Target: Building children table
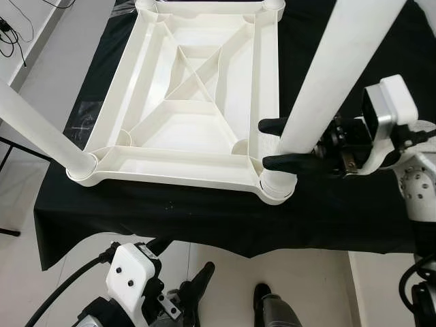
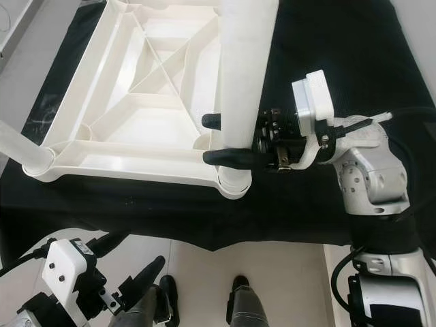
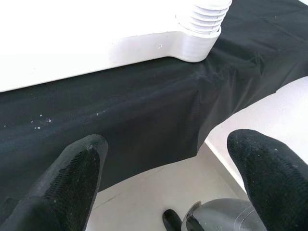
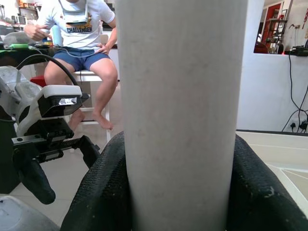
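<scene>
Left eye view showed a surface draped in a black cloth [image 1: 204, 218], and on it lay the white plastic tabletop [image 1: 187, 102], upside down, its ribbed underside facing up with diagonal braces crossing in the middle. It sat near the cloth's front edge. One white leg [image 1: 37, 126] stood in the near-left corner socket, slanting up out of the frame. A second white leg [image 1: 334, 75] stood at the near-right corner socket [image 1: 278, 187], its lower end at the ringed collar there. The right gripper [image 1: 276, 144] reached in from the right, its jaws closed around this leg just above the socket, one black finger on each side; in the right wrist view the grey-white leg [image 4: 180, 115] sat pressed between the two black pads. The left gripper [image 3: 168, 178] hung low in front of the surface's near edge, below the cloth, its jaws spread wide and holding nothing. A seated person [image 4: 82, 43] appeared in the right wrist view, beyond the robot's other arm.
</scene>
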Controlling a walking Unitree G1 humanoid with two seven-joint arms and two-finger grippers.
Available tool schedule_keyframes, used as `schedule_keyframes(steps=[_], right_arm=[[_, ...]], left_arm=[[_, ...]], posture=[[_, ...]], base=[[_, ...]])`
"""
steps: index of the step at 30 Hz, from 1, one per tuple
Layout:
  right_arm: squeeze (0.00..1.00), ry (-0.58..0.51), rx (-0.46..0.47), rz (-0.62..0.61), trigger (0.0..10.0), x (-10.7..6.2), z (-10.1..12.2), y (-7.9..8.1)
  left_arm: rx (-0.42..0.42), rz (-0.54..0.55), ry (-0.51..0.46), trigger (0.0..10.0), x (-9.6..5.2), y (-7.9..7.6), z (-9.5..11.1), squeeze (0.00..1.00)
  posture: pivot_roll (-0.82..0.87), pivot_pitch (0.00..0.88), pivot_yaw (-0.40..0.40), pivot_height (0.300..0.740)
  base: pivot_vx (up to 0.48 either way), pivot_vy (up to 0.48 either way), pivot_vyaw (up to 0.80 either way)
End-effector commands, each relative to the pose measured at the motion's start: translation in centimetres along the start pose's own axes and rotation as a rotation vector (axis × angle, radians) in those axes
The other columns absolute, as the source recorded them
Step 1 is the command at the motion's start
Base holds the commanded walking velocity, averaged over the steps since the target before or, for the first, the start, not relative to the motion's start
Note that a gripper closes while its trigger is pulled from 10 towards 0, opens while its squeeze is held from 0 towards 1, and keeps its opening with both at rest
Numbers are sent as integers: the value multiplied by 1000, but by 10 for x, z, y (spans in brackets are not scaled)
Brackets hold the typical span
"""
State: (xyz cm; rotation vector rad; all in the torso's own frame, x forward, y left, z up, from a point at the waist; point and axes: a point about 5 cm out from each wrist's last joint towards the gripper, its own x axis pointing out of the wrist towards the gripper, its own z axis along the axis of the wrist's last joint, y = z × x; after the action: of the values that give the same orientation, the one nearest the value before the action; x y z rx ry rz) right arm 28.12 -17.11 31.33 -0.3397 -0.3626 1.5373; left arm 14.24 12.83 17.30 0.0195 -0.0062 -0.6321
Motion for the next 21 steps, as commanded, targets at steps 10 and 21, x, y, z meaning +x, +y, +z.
schedule_keyframes(steps=[10, 21], right_arm=[[0, 107, 200, -82, 10000, 7, -39, -3], [0, 73, 266, -247, 10000, 1, -47, -15]], left_arm=[[-1, -6, 37, 10000, -2, -2, -4, 0], [-5, -8, 37, 10000, -2, -3, -4, 0]], posture=[[97, 415, 44, 740], [96, 416, 45, 740]], base=[[0, 0, 0], [0, 0, 0]])
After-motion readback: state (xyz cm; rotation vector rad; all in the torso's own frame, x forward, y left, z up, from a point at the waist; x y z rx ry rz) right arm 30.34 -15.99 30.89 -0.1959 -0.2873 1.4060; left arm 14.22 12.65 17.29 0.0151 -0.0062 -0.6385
